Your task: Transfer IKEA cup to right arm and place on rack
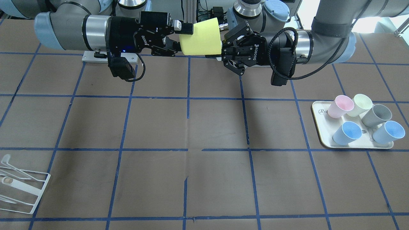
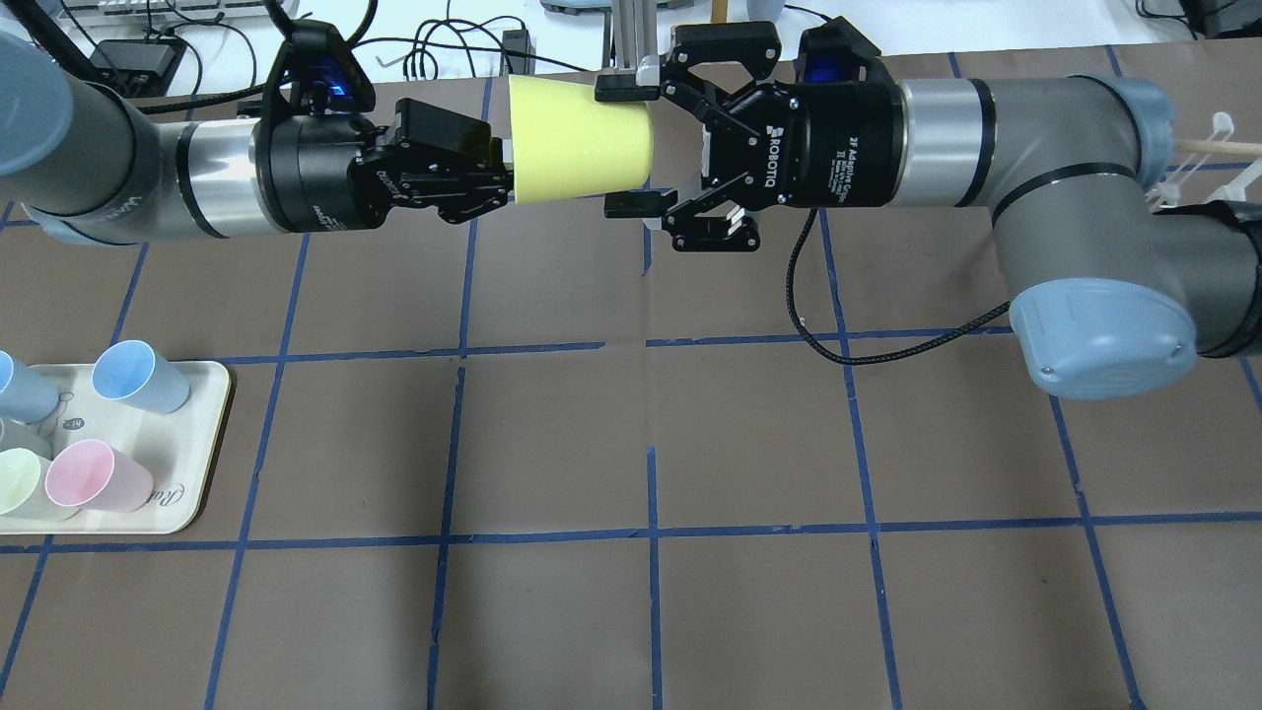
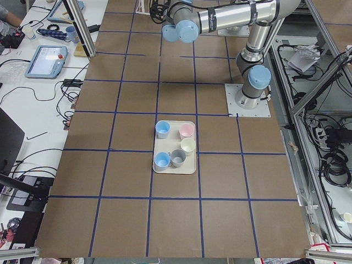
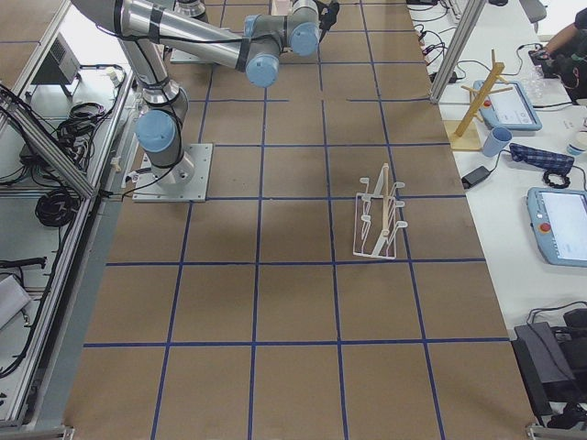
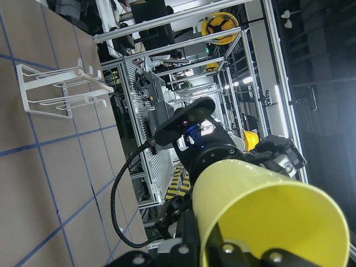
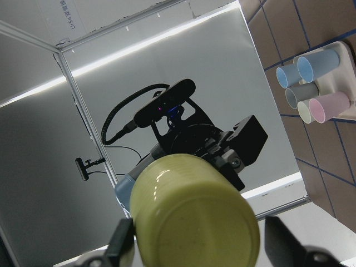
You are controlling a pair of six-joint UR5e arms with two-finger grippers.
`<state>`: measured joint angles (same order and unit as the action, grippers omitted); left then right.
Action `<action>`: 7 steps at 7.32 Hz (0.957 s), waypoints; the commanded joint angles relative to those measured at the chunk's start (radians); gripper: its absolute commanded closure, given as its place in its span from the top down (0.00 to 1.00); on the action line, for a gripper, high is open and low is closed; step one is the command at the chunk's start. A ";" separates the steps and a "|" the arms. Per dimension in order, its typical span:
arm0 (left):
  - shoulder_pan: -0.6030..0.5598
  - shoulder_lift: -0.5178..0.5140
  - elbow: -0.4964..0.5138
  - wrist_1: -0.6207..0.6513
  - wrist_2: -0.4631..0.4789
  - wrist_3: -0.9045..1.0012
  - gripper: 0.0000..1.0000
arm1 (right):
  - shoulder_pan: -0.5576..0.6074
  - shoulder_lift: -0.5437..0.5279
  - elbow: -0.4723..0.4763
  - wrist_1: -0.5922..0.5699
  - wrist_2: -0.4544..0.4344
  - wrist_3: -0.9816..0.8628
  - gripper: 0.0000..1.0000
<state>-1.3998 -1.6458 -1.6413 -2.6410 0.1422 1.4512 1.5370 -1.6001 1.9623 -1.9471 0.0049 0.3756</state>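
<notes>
**Yellow cup held in the air between two grippers**

1. IKEA cup [image 2: 577,143]: bright yellow and tapered. It lies on its side in the air above the middle of the table [image 2: 749,444]. Its mouth points toward the left arm and its base toward the right arm [image 2: 1045,138].
2. Left gripper [image 2: 501,179]: the jaws are closed on the cup's rim at the mouth end, and this gripper alone bears the cup.
3. Right gripper [image 2: 628,148]: the jaws are spread wide, with one of its fingers [image 2: 623,93] on each side of the cup's narrow base. The right wrist view shows a gap between the base and one of them, so it has hold of nothing.
4. Rack [image 1: 22,188]: white wire with thin prongs. It sits on the table at the robot's right end, near the operators' edge and well apart from the cup.
5. Cream tray [image 2: 202,444]: it sits on the table at the robot's left end. Five cups stand on it, mouths up: a pink cup [image 1: 341,106], a pale cream cup [image 1: 361,104], a grey cup [image 1: 377,115] and two light blue cups [image 1: 348,132] [image 1: 389,131].
6. Table: brown covering marked with a grid of blue tape
</notes>
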 commanded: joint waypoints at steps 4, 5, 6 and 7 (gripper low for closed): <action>-0.001 0.004 0.003 0.001 -0.001 -0.011 0.48 | 0.000 -0.003 -0.003 -0.007 0.001 0.016 0.59; 0.004 0.007 0.015 -0.002 -0.001 -0.046 0.54 | -0.003 -0.001 -0.003 -0.007 0.001 0.016 0.59; 0.011 0.014 0.021 -0.004 -0.001 -0.070 0.55 | -0.009 -0.001 -0.005 -0.007 0.003 0.022 0.57; 0.018 0.020 0.023 -0.011 -0.001 -0.072 0.55 | -0.014 -0.004 -0.008 -0.007 0.004 0.043 0.56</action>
<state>-1.3900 -1.6334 -1.6232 -2.6453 0.1411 1.3929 1.5294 -1.6024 1.9571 -1.9543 0.0075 0.3998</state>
